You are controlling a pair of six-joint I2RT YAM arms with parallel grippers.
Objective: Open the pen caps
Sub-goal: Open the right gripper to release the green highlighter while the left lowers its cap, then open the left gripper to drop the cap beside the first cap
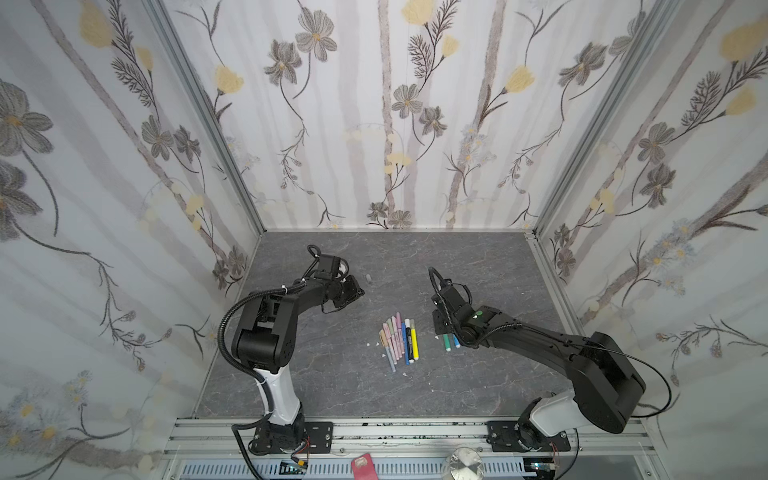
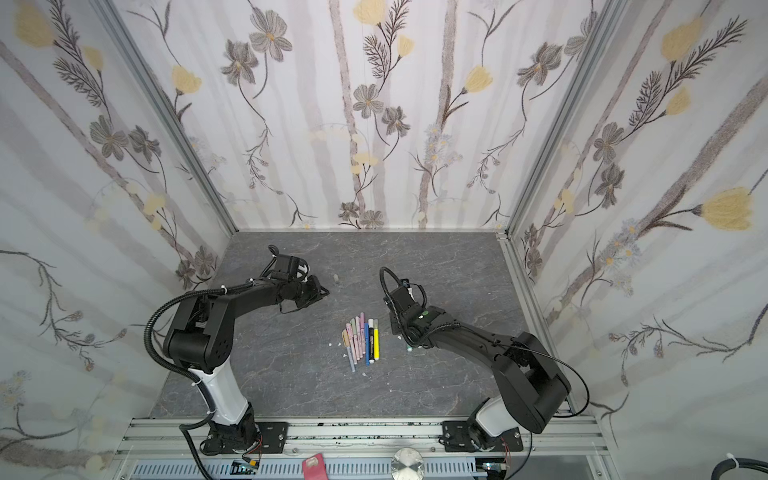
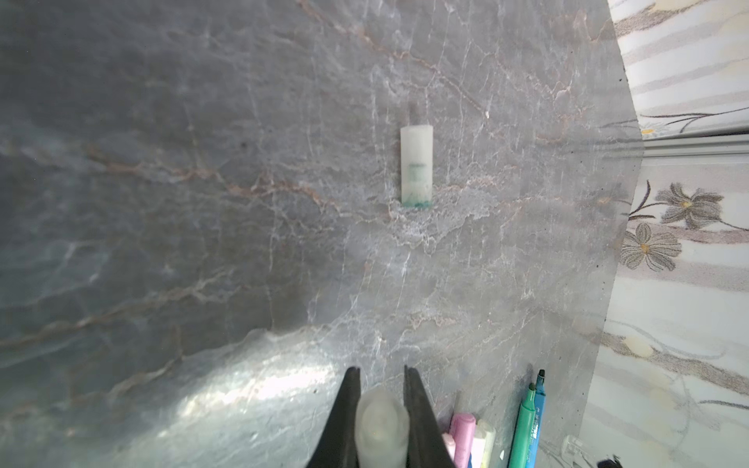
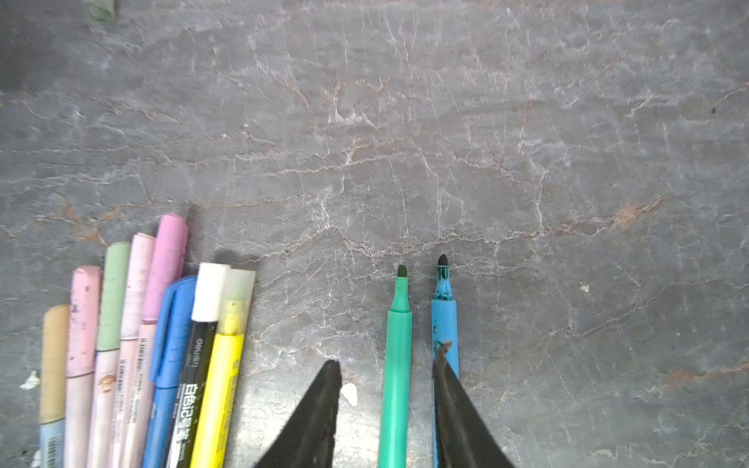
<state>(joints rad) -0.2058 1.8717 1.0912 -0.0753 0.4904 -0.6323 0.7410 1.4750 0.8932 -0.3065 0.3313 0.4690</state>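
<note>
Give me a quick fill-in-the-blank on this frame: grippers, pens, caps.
1. The left gripper is shut on a translucent ____.
2. The green pen lies between the jaws of the right gripper, which is ____.
3. The green pen and the blue pen both have their caps ____.
4. The loose cap on the table lies nearer the ____ gripper.
Missing: cap; open; off; left.

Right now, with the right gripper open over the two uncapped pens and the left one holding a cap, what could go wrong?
1. The right gripper straddles the green pen, one finger overlapping the blue pen; pulling away could drag a bare tip across the table.
2. The left gripper pinches a translucent cap; let go carelessly, it could roll off.
3. The capped pens lie packed side by side; gripping one may shove its neighbours.
</note>
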